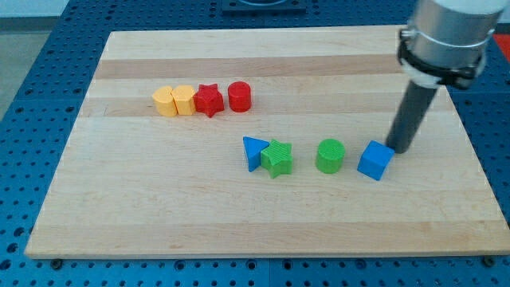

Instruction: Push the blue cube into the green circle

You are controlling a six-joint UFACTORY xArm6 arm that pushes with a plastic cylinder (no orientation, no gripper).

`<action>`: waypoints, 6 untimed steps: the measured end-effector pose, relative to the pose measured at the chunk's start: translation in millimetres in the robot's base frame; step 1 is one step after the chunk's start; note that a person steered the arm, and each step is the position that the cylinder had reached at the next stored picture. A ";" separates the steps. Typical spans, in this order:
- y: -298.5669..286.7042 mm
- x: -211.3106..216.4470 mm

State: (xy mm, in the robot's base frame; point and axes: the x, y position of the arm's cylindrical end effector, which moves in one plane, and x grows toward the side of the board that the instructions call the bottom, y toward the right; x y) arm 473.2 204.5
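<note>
Camera view shows my tip (398, 149) at the right of the frame, set down on the wooden board (263, 215) just at the upper right corner of the blue cube (374, 160); whether it touches the cube or stands a hair off cannot be told. Being a bare rod, it has nothing to open or close and holds nothing. Left of the cube, with a small gap between them, stands the green circle (330, 155). Further left, the green star (277, 158) touches the blue triangle (254, 151). In the upper left, a touching row runs from two yellow blocks (165, 101) (184, 100) to the red star (209, 100), with the red cylinder (240, 96) a small gap to the right.
</note>
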 end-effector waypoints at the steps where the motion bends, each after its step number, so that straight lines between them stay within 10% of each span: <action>1: 40.6 7.7; 6: -25.1 27.3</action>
